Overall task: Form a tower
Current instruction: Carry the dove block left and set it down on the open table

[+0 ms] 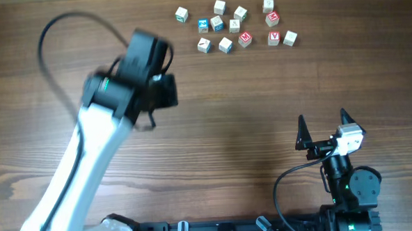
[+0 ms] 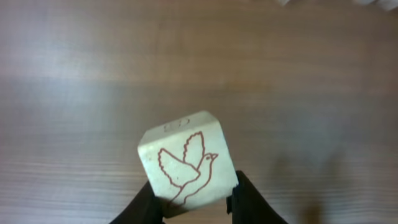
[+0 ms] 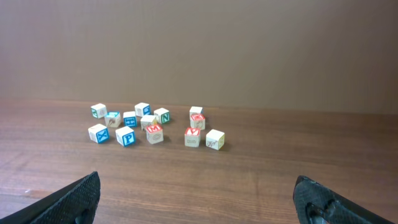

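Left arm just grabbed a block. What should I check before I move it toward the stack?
1. Grip: ok. The left gripper is shut on the bird cube.
2. Cube seating: not ok. It sits tilted and is held only near its lower edge.
3. Space beneath: ok. Only bare table shows around the cube.
4. Other arm: ok. The right gripper is open, near the table's front edge, away from the loose cubes.
5. Stack to place on: cannot tell. No loose cube clearly sits on another.
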Available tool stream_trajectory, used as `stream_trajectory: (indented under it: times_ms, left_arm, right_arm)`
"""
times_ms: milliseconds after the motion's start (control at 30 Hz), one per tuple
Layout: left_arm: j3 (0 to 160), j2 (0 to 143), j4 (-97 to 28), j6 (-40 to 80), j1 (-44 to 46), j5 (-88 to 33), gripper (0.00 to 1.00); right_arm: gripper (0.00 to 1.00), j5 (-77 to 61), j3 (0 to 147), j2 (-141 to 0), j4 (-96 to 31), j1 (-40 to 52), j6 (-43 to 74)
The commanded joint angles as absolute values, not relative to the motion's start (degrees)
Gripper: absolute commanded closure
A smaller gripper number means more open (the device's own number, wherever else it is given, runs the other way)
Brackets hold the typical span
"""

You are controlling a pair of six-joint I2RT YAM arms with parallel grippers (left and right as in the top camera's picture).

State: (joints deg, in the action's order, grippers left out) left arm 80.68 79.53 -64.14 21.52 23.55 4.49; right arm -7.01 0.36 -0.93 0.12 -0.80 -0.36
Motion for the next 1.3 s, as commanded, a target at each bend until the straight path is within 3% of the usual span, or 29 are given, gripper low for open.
stream_trajectory:
  times_ms: [0,200,300,400,633,700,733,800,1267]
  left_arm:
    - [60.90,69.19,-54.65,19.25,23.24,5.50,0.77]
    - [37.85,66.41,-31.53,21.52,21.17,5.26,0.70]
    - [37.15,69.12,-30.72,21.17,18.15,5.93,0.74]
    - [37.10,74.52,-26.92,19.77,16.36,5.02,0.65]
    - [37.10,84.33,-23.29,19.79,16.38,4.99,0.60]
    - [37.10,84.33,-23.31,19.79,16.38,4.99,0.42]
    - [37.10,84.33,-23.31,19.79,16.38,4.99,0.22]
    - [37.82,83.90,-23.99,19.79,16.38,3.84,0.00]
    - [43.64,65.45,-31.38,23.42,16.38,-0.60,0.00]
  right_arm:
    - [0.00,-6.59,0.30,-0.64,0.34,-0.71,-1.34]
    - [0.00,-6.61,0.30,-0.64,0.34,-0.71,-1.32]
    - [0.00,-6.61,0.30,-0.64,0.34,-0.71,-1.32]
    - [0.00,-6.59,0.30,-0.64,0.34,-0.71,-1.32]
    - [0.00,-6.59,0.30,-0.64,0.34,-0.71,-1.34]
    - [0.00,-6.61,0.30,-0.64,0.34,-0.71,-1.34]
    - [0.00,-6.59,0.30,-0.64,0.34,-0.71,-1.34]
    - [0.00,-6.59,0.30,-0.64,0.34,-0.71,-1.32]
    - [0.00,-6.61,0.30,-0.64,0.34,-0.71,-1.32]
